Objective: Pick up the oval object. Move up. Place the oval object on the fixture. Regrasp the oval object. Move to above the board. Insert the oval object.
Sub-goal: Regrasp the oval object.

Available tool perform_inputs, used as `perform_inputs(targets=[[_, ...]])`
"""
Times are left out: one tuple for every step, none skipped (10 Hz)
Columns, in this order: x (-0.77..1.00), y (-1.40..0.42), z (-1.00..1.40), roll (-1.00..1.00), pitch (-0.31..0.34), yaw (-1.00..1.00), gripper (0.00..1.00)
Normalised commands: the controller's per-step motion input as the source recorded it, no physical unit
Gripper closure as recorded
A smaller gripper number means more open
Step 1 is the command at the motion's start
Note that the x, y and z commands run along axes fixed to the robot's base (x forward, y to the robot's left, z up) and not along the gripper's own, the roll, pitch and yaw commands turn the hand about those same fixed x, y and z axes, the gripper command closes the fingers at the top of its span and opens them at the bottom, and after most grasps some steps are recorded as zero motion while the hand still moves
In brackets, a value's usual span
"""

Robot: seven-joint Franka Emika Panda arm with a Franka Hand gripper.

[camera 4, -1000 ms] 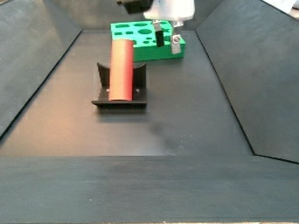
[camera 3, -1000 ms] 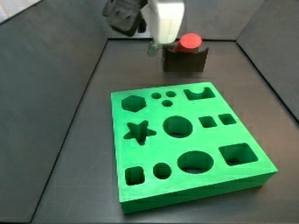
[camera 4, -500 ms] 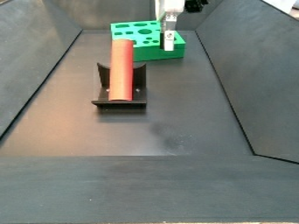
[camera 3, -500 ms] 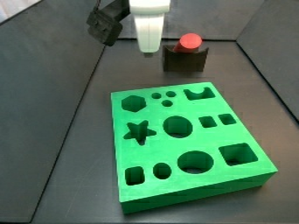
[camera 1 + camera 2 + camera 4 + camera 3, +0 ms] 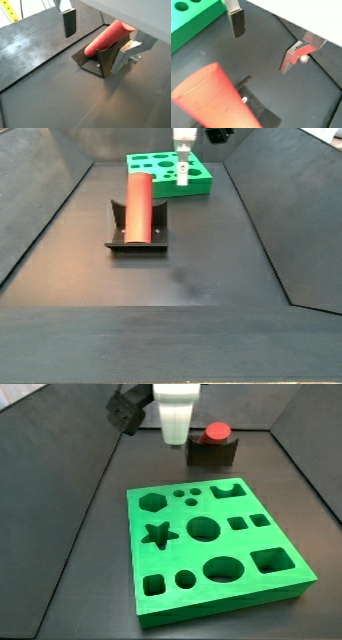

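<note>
The oval object [image 5: 138,202], a smooth red-orange peg, lies lengthwise in the notch of the dark fixture [image 5: 136,236]; in a side view only its round end [image 5: 214,430] shows on top of the fixture [image 5: 211,453]. My gripper [image 5: 174,439] hangs above the floor beside the fixture, clear of the peg, near the board's far end [image 5: 182,166]. In both wrist views its fingers [image 5: 69,22] [image 5: 236,25] stand wide apart with nothing between them: the gripper [image 5: 93,52] [image 5: 261,53] is open. The peg [image 5: 107,37] [image 5: 218,100] rests below. The green board [image 5: 214,544] lies flat, its cut-outs empty.
Dark sloped walls close in the floor on both sides [image 5: 261,218] and at the back [image 5: 80,444]. The board [image 5: 167,173] lies beyond the fixture in a side view, and its corner [image 5: 191,20] shows in a wrist view.
The gripper has kept its height and shifted sideways from the fixture. The peg stays lying on the fixture, unmoved.
</note>
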Motion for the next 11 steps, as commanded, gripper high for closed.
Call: perform_inputs(targets=[[1.0, -0.01, 0.0, 0.04, 0.231, 0.02, 0.0], [1.0, -0.01, -0.01, 0.02, 0.221, 0.05, 0.0], [1.0, -0.02, 0.0, 0.0, 0.213, 0.06, 0.0], [1.0, -0.02, 0.0, 0.0, 0.213, 0.06, 0.0], [1.0, -0.02, 0.0, -0.02, 0.209, 0.06, 0.0], [1.0, -0.02, 0.0, -0.02, 0.21, 0.06, 0.0], [0.99, -0.02, 0.01, -0.02, 0.215, 0.06, 0.0], [0.88, -0.02, 0.0, -0.03, 0.216, 0.05, 0.0], [0.81, -0.02, 0.0, -0.03, 0.222, 0.05, 0.0], [0.74, -0.02, 0.01, -0.03, 0.231, 0.05, 0.0], [0.67, -0.02, 0.01, -0.03, 0.236, 0.05, 0.0]])
